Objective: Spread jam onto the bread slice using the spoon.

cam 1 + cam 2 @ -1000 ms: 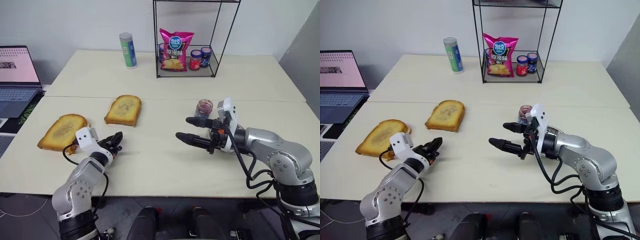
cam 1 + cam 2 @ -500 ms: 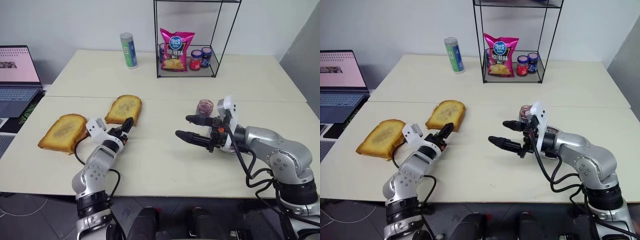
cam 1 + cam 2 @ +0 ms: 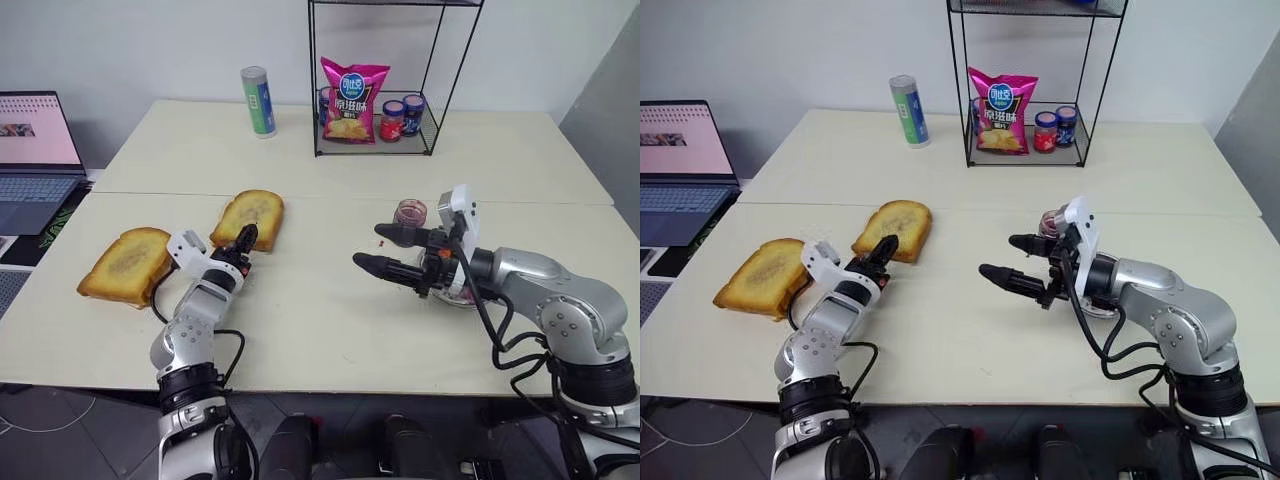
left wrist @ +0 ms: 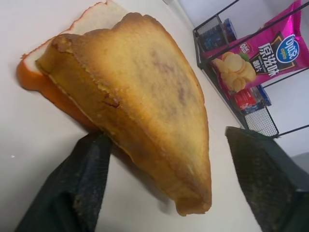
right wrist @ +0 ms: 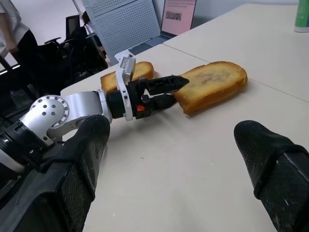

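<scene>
Toast: the bread slice point(image 3: 249, 218) lies just ahead of the open left hand point(image 3: 241, 243), fingers either side of its near corner. Beside it lies another toast point(image 3: 125, 264). Jam point(image 3: 409, 213) sits just behind the open right hand point(image 3: 378, 249) over bare desk point(image 3: 310, 320).

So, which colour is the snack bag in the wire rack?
The snack bag is bright pink with yellow chips printed; clearest in the left wrist view.

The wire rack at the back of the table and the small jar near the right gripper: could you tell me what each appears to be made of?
The rack looks like thin black-coated metal wire: slim straight rods, mesh basket. The jar seems clear glass, since dark purple-red jam shows through its wall.
</scene>
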